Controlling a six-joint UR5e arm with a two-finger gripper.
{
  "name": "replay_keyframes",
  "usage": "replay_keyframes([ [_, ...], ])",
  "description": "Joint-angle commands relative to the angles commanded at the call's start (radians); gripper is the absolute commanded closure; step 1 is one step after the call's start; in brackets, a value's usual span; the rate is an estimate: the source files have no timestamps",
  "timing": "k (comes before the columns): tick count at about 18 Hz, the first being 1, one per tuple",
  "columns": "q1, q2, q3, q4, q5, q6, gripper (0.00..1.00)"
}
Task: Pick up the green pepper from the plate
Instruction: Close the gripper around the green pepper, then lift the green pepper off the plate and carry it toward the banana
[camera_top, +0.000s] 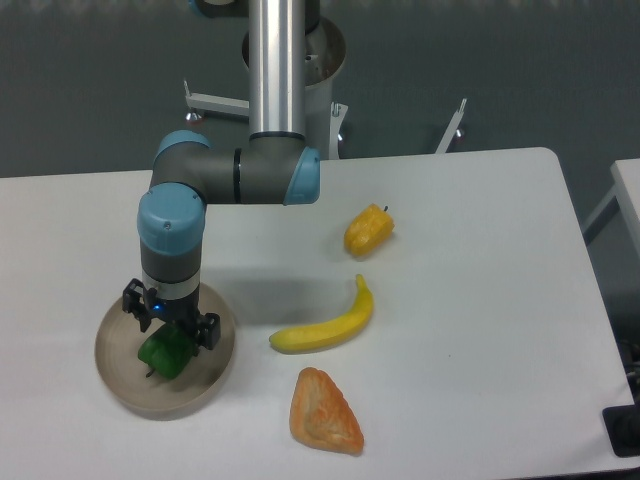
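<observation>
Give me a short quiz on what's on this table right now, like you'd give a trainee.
1. True or false: the pepper lies on the plate.
2. Which is nearest the plate: A banana, B yellow pepper, C pastry?
3. What are the fingers directly above?

Key: 1 true. 2 A. 3 The green pepper.
</observation>
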Motion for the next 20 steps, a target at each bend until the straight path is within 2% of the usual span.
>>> replay_keyframes([
  [3,0.0,0.0,-0.002,0.0,0.0,0.002,0.43],
  [7,0.0,0.008,0.0,-0.002,0.0,0.005,0.5],
  [12,0.003,0.02,0.0,-0.009,-0.003,0.018,0.5],
  [14,0.006,0.044,-0.002,-0.02,0.0,0.07,0.51],
  [16,0.052,0.089,-0.008,-0.069,0.002,0.182,0.52],
  [20,0.145,0.124,-0.009,-0.13,0.012,0.354,0.52],
])
